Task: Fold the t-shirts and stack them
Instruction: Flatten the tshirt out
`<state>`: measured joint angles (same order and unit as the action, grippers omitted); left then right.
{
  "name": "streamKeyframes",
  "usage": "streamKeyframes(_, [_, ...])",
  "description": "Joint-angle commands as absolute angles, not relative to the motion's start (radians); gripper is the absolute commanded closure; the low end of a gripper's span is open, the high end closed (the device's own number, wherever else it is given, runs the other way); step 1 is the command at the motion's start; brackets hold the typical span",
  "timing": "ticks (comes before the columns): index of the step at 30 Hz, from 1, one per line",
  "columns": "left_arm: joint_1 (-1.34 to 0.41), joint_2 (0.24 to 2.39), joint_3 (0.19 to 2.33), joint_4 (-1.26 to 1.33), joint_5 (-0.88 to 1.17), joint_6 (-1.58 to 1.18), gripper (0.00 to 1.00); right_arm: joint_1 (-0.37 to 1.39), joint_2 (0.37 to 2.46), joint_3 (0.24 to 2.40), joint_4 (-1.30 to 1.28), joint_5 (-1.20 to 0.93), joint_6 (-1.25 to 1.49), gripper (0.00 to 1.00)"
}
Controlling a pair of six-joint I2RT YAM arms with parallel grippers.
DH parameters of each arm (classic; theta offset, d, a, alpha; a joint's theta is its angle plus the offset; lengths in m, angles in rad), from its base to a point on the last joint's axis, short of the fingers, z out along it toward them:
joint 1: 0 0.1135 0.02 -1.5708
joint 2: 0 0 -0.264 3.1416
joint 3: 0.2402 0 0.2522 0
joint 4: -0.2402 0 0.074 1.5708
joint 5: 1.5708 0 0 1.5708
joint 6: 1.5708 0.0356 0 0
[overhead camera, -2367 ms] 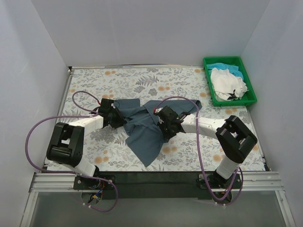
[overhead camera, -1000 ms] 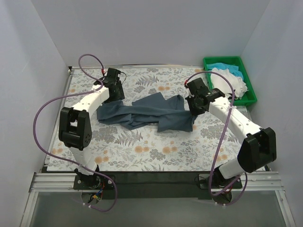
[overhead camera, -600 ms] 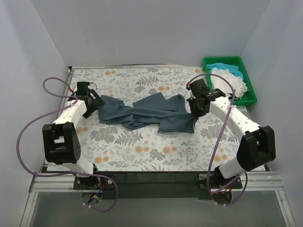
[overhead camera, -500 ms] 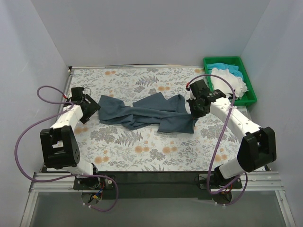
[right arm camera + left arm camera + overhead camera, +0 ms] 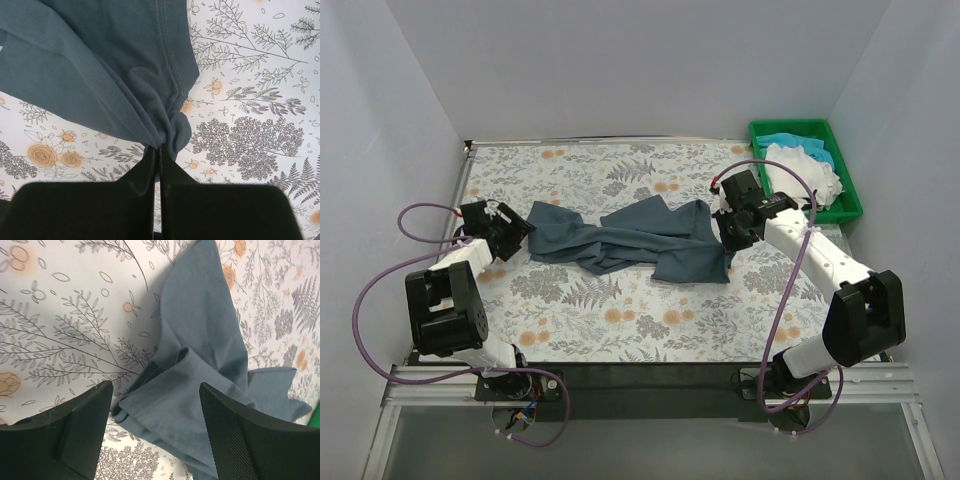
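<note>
The dark slate t-shirt [image 5: 630,240] lies stretched and rumpled across the middle of the table. My left gripper [image 5: 517,228] stands open at its left end. In the left wrist view a hemmed corner of the slate t-shirt [image 5: 200,330] shows in the wide gap of the left gripper [image 5: 155,407], and nothing is pinched. My right gripper [image 5: 725,235] is shut on the shirt's right edge. In the right wrist view a bunched fold of the slate t-shirt [image 5: 110,65] is clamped at the tips of the right gripper [image 5: 158,149]. A white t-shirt [image 5: 802,175] lies on a turquoise t-shirt [image 5: 785,141] in the tray.
The green plastic tray [image 5: 850,212] stands at the back right corner, just behind the right arm. The floral tablecloth [image 5: 620,320] covers the table. White walls close in the left, back and right sides. A purple cable [image 5: 420,215] loops beside the left arm.
The shirt was pulled from a heap between both grippers into a long stretched shape. The left gripper then swung left and nearer, off the shirt's end. The right gripper has moved up and to the right with the cloth.
</note>
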<state>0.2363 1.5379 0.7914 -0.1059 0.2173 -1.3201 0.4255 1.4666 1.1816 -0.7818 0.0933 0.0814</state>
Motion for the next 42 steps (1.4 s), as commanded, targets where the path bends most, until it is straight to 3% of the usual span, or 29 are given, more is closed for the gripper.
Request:
streamKeyframes(1, [0.238, 1.546, 0.756, -0.006, 0.317, -1.29, 0.35, 0.425, 1.428, 1.177, -0.762, 0.077, 0.069, 0.99])
streamKeyframes(14, [0.236, 1.563, 0.678, 0.081, 0.364, -1.253, 0.35, 0.423, 1.416, 1.172, -0.756, 0.075, 0.067, 0.99])
streamKeyframes(17, [0.235, 1.539, 0.66, 0.093, 0.348, -1.246, 0.42, 0.425, 1.411, 1.17, -0.753, 0.069, 0.067, 0.99])
streamKeyframes(18, [0.236, 1.534, 0.651, 0.098, 0.35, -1.244, 0.51, 0.425, 1.41, 1.169, -0.752, 0.068, 0.067, 0.99])
streamKeyframes(24, [0.236, 1.508, 0.649, 0.115, 0.367, -1.241, 0.66, 0.423, 1.404, 1.164, -0.75, 0.064, 0.067, 0.99])
streamKeyframes(25, [0.236, 1.508, 0.65, 0.114, 0.367, -1.243, 0.74, 0.425, 1.404, 1.163, -0.75, 0.063, 0.069, 0.99])
streamKeyframes(30, [0.236, 1.471, 0.69, 0.06, 0.354, -1.255, 0.82, 0.425, 1.393, 1.163, -0.752, 0.071, 0.069, 0.99])
streamKeyframes(32, [0.238, 1.451, 0.727, 0.005, 0.338, -1.261, 0.93, 0.425, 1.393, 1.163, -0.752, 0.078, 0.071, 0.99])
streamKeyframes(36, [0.236, 1.414, 0.776, -0.115, 0.31, -1.282, 1.0, 0.425, 1.394, 1.16, -0.755, 0.103, 0.075, 0.99])
streamKeyframes(42, [0.238, 1.359, 0.923, -0.408, 0.155, -1.302, 1.0, 0.417, 1.401, 1.177, -0.796, 0.204, 0.086, 0.99])
